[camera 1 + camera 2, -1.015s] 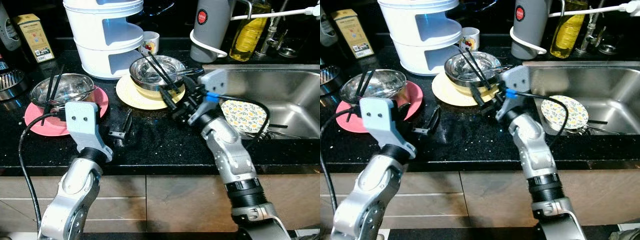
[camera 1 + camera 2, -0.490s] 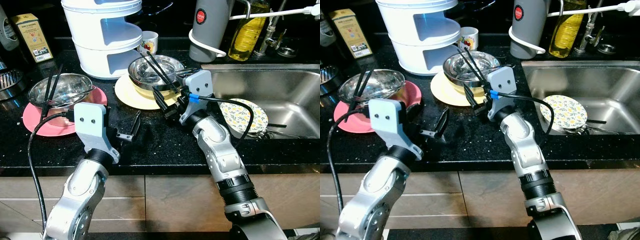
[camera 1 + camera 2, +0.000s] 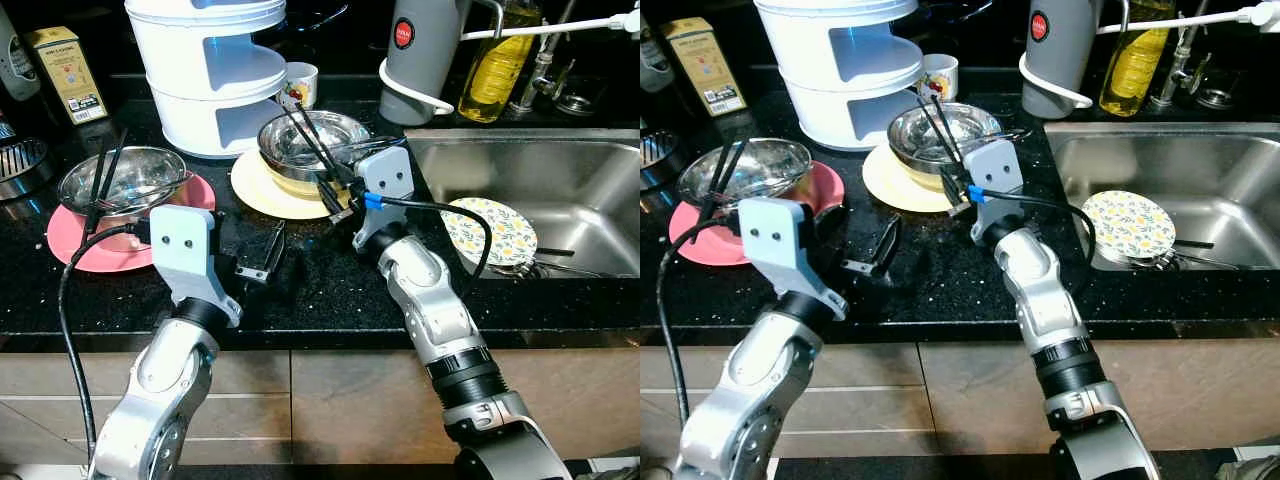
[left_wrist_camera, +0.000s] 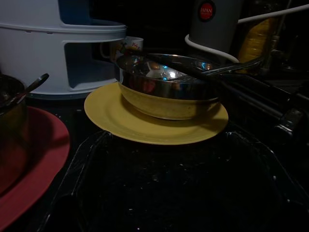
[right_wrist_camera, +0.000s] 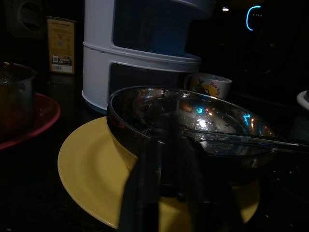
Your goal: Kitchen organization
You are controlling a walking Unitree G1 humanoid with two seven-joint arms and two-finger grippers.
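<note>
A steel bowl [image 3: 312,140] holding black chopsticks [image 3: 305,125] and a spoon sits on a yellow plate [image 3: 262,187] in the middle of the black counter. My right gripper [image 3: 335,192] is at the bowl's near rim, nearly closed, and its dark fingers [image 5: 137,193] stand right against the bowl wall [image 5: 159,121]. My left gripper [image 3: 262,258] hovers low over the counter in front of the yellow plate [image 4: 145,125], open and holding nothing. A second steel bowl [image 3: 125,178] with chopsticks rests on a pink plate [image 3: 75,245] at the left.
A white tiered rack [image 3: 215,70] and a mug [image 3: 300,85] stand behind the plates. At the right is the sink [image 3: 560,170] with a floral plate [image 3: 492,230] in it. Behind the sink stand a grey appliance [image 3: 425,50] and an oil bottle [image 3: 495,60]. A yellow box [image 3: 68,75] stands far left.
My right gripper has shifted and turned a little at the bowl's near rim. The left gripper has shifted a little to the right, toward the yellow plate.
</note>
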